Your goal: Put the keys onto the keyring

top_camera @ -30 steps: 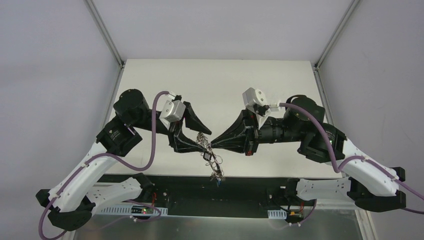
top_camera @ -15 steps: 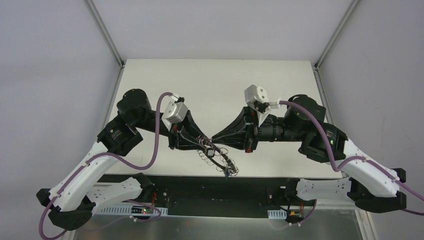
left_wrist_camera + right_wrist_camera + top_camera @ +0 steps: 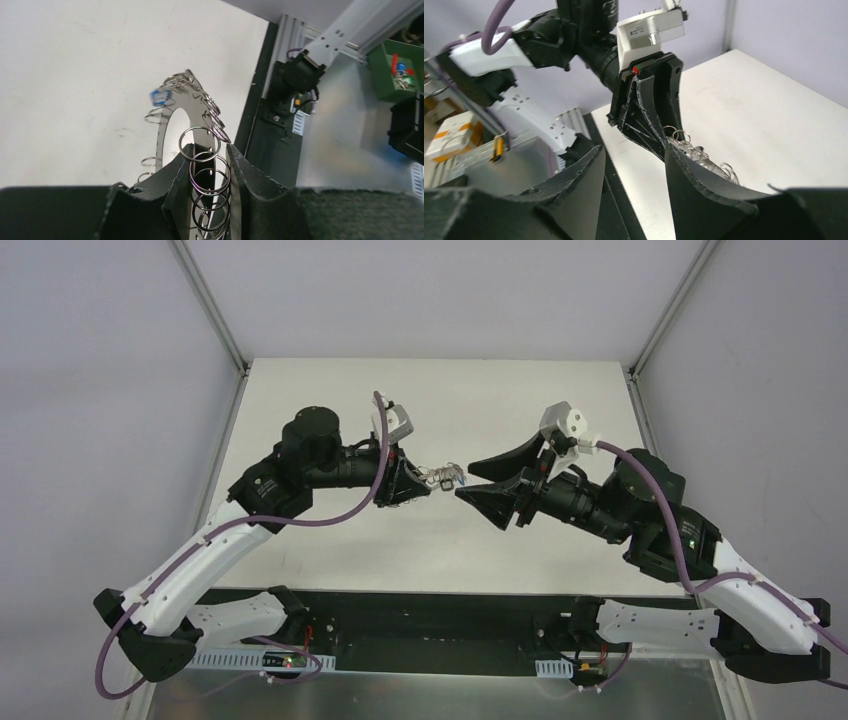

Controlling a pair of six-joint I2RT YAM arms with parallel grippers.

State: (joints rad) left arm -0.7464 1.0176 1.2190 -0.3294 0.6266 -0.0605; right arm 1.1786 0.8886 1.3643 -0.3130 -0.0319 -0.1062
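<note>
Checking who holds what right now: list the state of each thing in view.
left gripper: shut on the keyring's rim.
right gripper: open, holding nothing.
keyring: clamped at one edge, the rest sticking out free.
blue-tagged key: at the ring's far rim, seemingly on a loop.

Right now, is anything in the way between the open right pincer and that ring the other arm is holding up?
Nothing visible. The right pincer stands open, facing the keyring, with only air between them. The left pincer grips it from the opposite side.
</note>
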